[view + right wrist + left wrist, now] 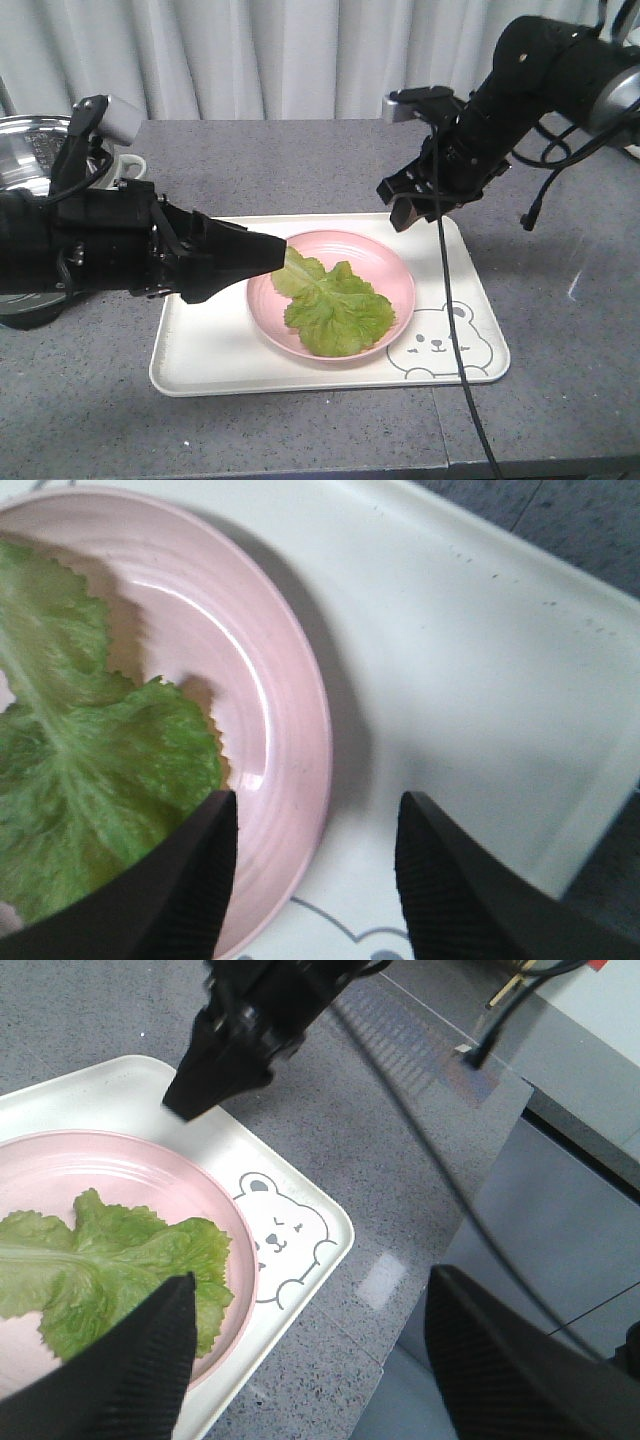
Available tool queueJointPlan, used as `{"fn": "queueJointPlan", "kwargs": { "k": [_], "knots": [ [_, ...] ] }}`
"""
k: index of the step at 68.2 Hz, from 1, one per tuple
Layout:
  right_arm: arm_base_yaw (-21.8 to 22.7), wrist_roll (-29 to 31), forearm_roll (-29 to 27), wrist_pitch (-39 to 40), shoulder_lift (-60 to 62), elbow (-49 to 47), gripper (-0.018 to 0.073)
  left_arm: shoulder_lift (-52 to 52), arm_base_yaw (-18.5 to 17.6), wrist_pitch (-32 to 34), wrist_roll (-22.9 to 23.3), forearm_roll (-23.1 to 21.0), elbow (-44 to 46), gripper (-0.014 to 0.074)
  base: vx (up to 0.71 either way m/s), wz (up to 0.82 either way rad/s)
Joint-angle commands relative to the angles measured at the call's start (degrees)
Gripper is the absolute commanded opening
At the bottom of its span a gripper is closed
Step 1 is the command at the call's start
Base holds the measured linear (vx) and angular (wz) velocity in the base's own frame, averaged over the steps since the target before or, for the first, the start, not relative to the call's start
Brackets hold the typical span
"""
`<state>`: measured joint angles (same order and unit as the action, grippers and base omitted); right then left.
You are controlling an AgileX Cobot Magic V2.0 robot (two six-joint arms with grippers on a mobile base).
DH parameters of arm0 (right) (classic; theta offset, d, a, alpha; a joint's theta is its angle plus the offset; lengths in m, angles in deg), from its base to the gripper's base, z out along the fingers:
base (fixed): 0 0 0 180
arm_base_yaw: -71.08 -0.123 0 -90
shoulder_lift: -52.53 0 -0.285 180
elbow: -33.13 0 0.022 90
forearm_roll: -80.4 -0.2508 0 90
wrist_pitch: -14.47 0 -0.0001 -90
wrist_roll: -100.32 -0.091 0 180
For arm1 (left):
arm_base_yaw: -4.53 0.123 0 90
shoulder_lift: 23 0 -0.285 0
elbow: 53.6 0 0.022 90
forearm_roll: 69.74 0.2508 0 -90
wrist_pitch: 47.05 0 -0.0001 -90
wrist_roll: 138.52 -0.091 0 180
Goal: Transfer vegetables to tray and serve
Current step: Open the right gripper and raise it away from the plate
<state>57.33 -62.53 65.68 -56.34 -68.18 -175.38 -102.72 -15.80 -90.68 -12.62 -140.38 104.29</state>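
Lettuce leaf lies on pink plate, which sits mid cream bear tray; L gripper at plate's 10 o'clock by stem end, jaws spread wide (nothing clamped), R gripper hovering approx 1 o'clock, jaws likewise parted, empty.

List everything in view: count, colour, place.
lettuce leaf: one, green, lying on the plate
plate: one, pink, on the tray
tray: one, cream-white with a bear drawing, on the table
table: one, speckled grey
pot: one, steel, table's far left
curtain: white, behind the table
left gripper: black, open, at the leaf's left end
right gripper: black, open, over the plate's right rim
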Motion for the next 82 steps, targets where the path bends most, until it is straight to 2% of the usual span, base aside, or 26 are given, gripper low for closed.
{"fn": "queueJointPlan", "kwargs": {
  "k": [1, 11, 24, 34, 62, 66, 72, 76, 82],
  "knots": [
    [0.0, -3.0, 1.4, -3.0, 8.0, -1.6, 0.0342, 1.3, -0.1, 0.0, -0.1, -3.4, 1.3, 0.0482, 0.0, 0.0],
    [0.0, -8.2, 2.9, -2.3, 15.7, 1.4, 0.0312, 1.3, -0.1, 0.0, -0.1, -3.4, 1.3, 0.0482, 0.0, 0.0],
    [0.0, -8.7, 4.5, 6.7, 30.6, 20.6, 0.0308, 1.3, -0.1, 0.0, -0.1, -3.4, 1.3, 0.0482, 0.0, 0.0],
    [0.0, -8.7, 5.1, 10.6, 40.9, 33.3, 0.0308, 1.3, -0.1, 0.0, -0.1, -3.4, 1.3, 0.0482, 0.0, 0.0],
    [0.0, -8.7, 5.9, 15.5, 57.2, 53.9, 0.0308, 1.3, -0.1, -0.2, -0.1, -3.3, 1.3, 0.0482, 0.0, 0.0],
    [0.0, -8.7, 6.0, 17.1, 58.3, 55.8, 0.0308, 1.4, -0.1, -0.7, -0.1, -1.8, 1.3, 0.0482, 0.0, 0.0],
    [0.1, -8.9, 8.0, 20.0, 58.8, 57.3, 0.0308, 2.2, -0.1, 0.0, 1.1, 2.9, 1.3, 0.0482, 0.0, 0.0],
    [0.4, -10.8, 9.7, 22.1, 58.8, 57.1, 0.0308, 3.1, -0.1, 0.6, 4.1, 6.3, 1.3, 0.0482, 0.0, 0.0],
    [3.4, -11.9, 10.2, 24.7, 58.5, 57.1, 0.0308, 5.1, -0.1, 1.6, 9.7, 13.4, 1.3, 0.0482, 0.0, 0.0]
  ]
}}
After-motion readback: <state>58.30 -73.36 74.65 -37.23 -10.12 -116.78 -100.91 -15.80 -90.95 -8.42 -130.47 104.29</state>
